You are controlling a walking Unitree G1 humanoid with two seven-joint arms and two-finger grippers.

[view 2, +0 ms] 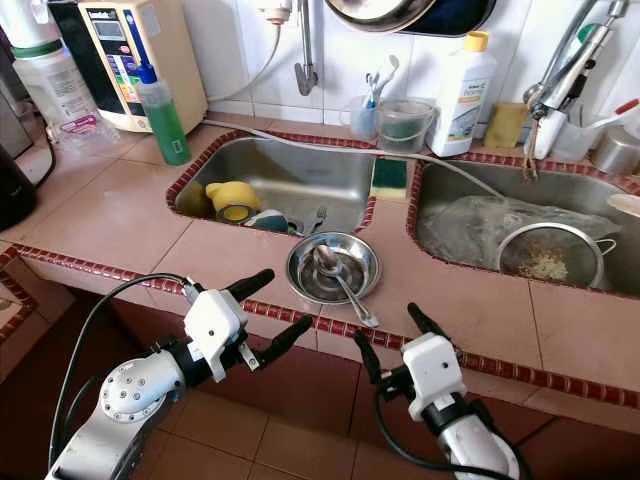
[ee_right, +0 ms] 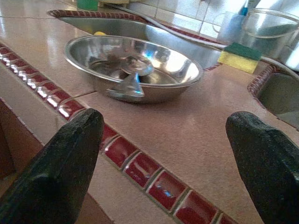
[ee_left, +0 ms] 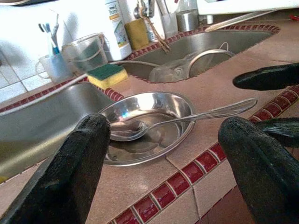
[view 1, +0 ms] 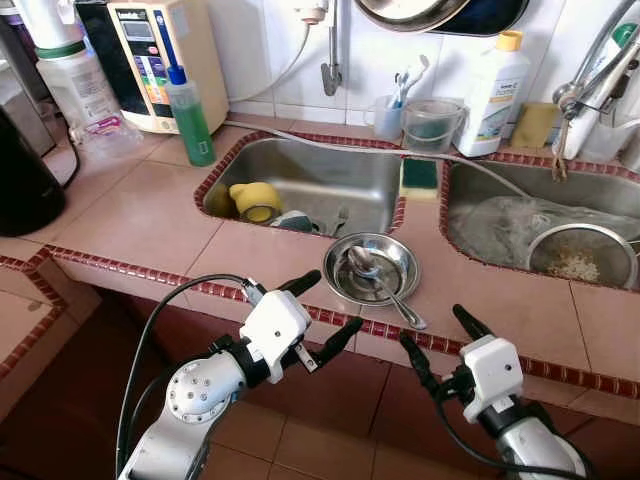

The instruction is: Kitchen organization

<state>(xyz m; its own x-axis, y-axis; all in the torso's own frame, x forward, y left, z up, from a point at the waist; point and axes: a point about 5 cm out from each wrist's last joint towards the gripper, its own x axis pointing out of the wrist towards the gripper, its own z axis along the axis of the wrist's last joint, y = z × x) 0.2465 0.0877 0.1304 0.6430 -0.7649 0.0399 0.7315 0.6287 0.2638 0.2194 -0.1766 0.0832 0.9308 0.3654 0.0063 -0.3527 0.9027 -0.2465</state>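
A home kitchen: a tiled tabletop [view 1: 150, 215] edged in red tiles holds a double steel sink [view 1: 330, 175] with dishes in it, a sponge [view 1: 420, 173], a dish-soap bottle [view 1: 188, 115], a tap [view 1: 590, 70] and toothbrushes in a cup [view 1: 388, 115].

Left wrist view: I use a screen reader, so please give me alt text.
A steel bowl holding a spoon sits on the tiled counter near its red edge, framed by the open left pincer. Behind lie two sinks and a sponge.

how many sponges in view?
2. A green-and-yellow sponge lies on the divider between the two sinks. A yellow sponge leans against the back wall, beside the white bottle. More may be hidden inside the basins.
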